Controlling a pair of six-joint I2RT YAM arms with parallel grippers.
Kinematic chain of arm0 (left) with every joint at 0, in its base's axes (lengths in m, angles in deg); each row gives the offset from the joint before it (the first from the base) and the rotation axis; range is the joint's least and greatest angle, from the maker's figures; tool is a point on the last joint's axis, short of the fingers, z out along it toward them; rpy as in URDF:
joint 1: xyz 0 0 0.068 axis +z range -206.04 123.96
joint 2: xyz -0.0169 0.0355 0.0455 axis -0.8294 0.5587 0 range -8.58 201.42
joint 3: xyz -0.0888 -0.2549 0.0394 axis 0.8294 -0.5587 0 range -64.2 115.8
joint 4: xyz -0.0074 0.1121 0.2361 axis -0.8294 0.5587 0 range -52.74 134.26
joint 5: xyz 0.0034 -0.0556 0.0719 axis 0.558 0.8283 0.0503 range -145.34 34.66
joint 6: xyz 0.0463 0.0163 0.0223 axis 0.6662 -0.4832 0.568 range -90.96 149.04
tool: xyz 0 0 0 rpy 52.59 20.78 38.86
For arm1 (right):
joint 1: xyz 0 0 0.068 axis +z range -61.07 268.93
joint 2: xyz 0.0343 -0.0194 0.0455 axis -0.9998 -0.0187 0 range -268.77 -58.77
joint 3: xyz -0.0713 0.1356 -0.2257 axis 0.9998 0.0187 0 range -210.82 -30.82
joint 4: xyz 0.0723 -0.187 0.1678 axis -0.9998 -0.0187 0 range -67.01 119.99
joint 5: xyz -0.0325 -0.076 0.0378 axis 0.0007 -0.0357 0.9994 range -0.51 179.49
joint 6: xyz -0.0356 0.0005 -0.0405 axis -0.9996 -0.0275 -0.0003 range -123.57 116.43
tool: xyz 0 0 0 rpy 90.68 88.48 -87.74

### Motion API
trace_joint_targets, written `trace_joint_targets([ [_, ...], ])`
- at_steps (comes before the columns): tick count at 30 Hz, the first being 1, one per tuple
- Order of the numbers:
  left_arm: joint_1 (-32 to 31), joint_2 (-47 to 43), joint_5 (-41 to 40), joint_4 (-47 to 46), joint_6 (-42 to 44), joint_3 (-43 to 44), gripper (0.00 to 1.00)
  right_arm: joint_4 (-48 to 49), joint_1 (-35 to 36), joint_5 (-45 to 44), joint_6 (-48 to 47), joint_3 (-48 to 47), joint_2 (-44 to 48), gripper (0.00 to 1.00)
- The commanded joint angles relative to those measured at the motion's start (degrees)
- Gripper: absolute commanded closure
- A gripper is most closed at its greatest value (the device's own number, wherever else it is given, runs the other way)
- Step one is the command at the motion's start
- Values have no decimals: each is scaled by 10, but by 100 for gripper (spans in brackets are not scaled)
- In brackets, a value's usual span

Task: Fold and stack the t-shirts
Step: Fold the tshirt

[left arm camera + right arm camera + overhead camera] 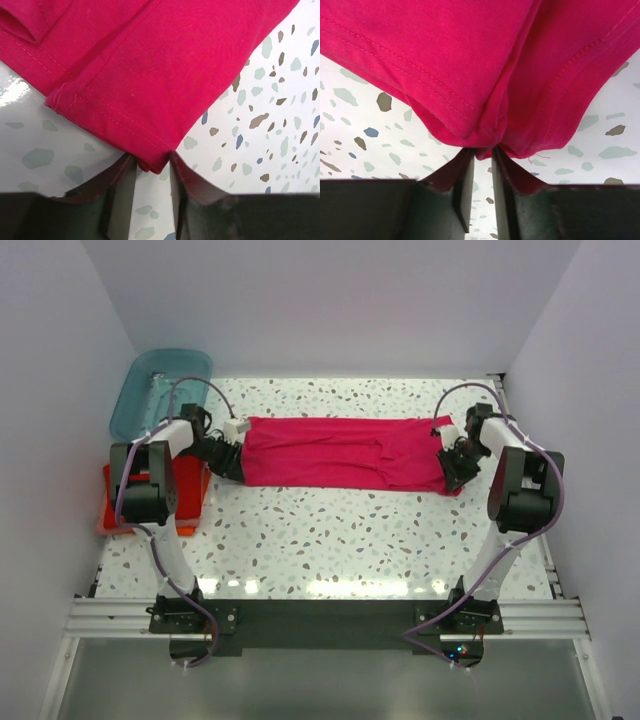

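Note:
A magenta-pink t-shirt (345, 452) lies stretched as a long folded band across the far half of the table. My left gripper (229, 458) is closing on its left hem corner (152, 162). My right gripper (458, 466) is closing on bunched cloth at its right end (485, 149). A stack of red and orange folded shirts (112, 505) lies at the left edge, partly hidden behind my left arm.
A translucent teal plastic tub (158, 390) stands at the back left corner, behind my left arm. Speckled white tabletop (330, 540) spreads in front of the shirt. White walls close in on both sides and the back.

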Motion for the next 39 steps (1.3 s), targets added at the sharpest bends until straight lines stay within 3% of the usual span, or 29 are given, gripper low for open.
trace_joint_targets([
  [1,-5,21,-9,15,9,-2,69,-9,-1,20,2,-24,2,77],
  [2,-4,22,-9,22,9,1,73,-16,-2,26,-1,-26,0,81],
  [3,-4,25,-9,26,11,4,76,-31,-6,30,-4,-33,-1,92],
  [5,-2,28,-10,37,12,13,85,-47,-10,38,-11,-44,-9,100],
  [9,1,28,-25,60,30,29,100,-91,-28,28,-29,-79,-10,100],
  [18,1,29,-87,96,77,50,100,-144,-31,-53,-81,-113,-47,100],
  [25,-5,26,-90,89,80,24,100,-138,-23,-63,-57,-97,-78,100],
  [32,-8,-4,-82,74,78,-6,100,-132,-21,-55,-49,-55,-42,100],
  [33,-7,-7,-67,71,72,1,93,-132,-21,-55,-40,-57,-39,97],
  [34,-7,-19,-58,61,68,5,88,-132,-21,-55,-37,-60,-36,83],
  [36,-7,-36,-32,48,57,21,72,-137,-22,-51,-19,-80,-24,74],
  [37,-7,-46,-24,32,51,27,69,-138,-22,-47,-12,-87,-18,66],
  [39,-7,-70,7,25,46,53,61,-148,-22,-37,8,-111,4,60],
])
